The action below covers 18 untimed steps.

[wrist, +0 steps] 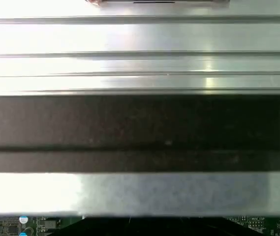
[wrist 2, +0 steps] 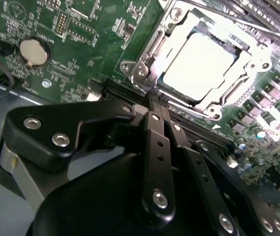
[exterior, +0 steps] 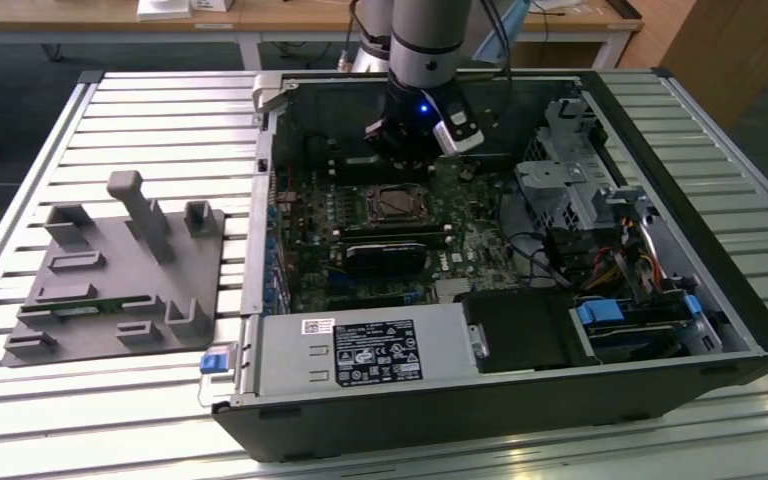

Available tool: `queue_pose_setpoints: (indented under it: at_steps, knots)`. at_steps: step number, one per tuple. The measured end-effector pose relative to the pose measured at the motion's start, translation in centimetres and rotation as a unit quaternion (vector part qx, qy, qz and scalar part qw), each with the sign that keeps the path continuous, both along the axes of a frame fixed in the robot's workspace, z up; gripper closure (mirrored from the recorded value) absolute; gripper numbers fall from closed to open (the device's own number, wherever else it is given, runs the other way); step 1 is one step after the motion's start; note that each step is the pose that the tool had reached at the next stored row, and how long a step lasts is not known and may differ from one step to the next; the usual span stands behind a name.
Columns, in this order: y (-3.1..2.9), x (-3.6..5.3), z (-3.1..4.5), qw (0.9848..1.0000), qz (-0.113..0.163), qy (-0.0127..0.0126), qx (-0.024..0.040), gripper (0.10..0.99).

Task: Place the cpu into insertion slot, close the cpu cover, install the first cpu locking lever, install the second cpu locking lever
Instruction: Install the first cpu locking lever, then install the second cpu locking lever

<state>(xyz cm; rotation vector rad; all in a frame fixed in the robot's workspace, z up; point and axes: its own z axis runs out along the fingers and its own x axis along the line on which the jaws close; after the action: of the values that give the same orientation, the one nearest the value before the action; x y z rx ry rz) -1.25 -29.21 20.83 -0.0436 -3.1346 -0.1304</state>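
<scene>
Your gripper (wrist 2: 154, 110) sits at centre frame in the second wrist view, fingers pressed together with nothing between them, tips just short of the socket. The cpu (wrist 2: 199, 61) lies upper right there, pale top seated flat in the insertion slot (exterior: 395, 205), with the cpu cover (wrist 2: 152, 54) framing it, seemingly lowered. Judged: the chip is light, rigid and fragile underneath, so handle it by the edges only. The cover is thin springy metal; push on its frame, not its window.
</scene>
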Motion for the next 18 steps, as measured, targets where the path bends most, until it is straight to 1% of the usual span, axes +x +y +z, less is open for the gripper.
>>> queue_pose_setpoints:
  at_steps: [12, 18]
  knots:
    - [-0.29, 0.0, 0.01, 1.0, 0.0, 0.0001, -0.0001, 0.98]
    - [-0.63, 0.0, 0.0, 1.0, 0.0, 0.0, -0.0001, 0.98]
